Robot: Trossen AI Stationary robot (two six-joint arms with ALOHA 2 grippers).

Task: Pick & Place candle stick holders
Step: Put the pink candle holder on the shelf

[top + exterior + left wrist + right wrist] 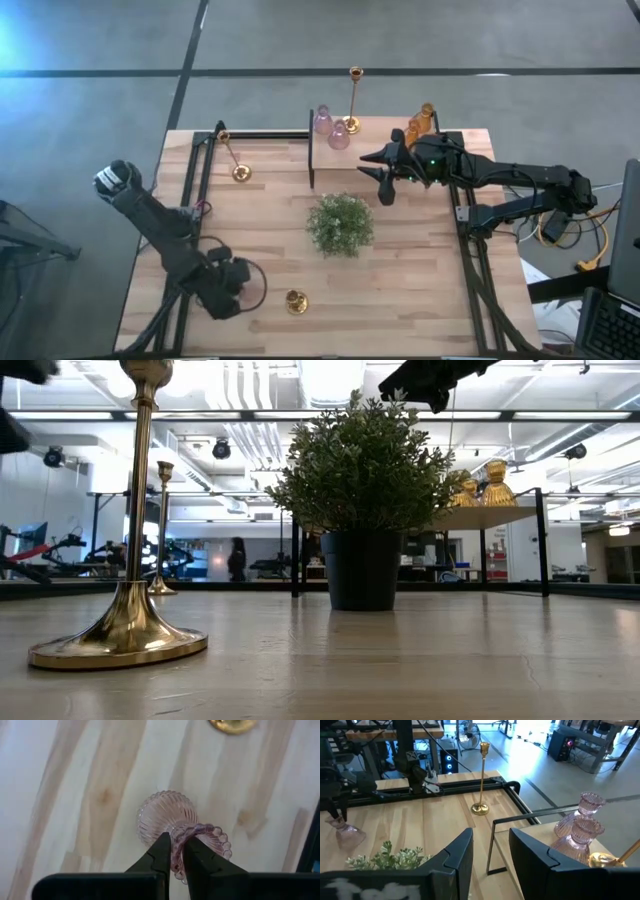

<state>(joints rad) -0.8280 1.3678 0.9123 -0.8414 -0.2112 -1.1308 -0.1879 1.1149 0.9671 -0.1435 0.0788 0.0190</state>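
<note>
Firmly, left end effector (173,854) (closed) on pink holder (167,817)

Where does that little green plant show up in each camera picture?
High view: plant, mid-table.
Low view: plant, centre, in a dark pot.
Left wrist view: not in it.
Right wrist view: plant, lower left.
Shared landmark: tall brass holder at the table's far left.

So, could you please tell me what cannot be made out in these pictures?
- High view: the pink holder gripped by the left claw is hidden under that arm.
- Low view: the plant covers part of the amber holders; the near brass holder is cut by the top edge.
- Right wrist view: the open right claw hides the table below it.
</note>
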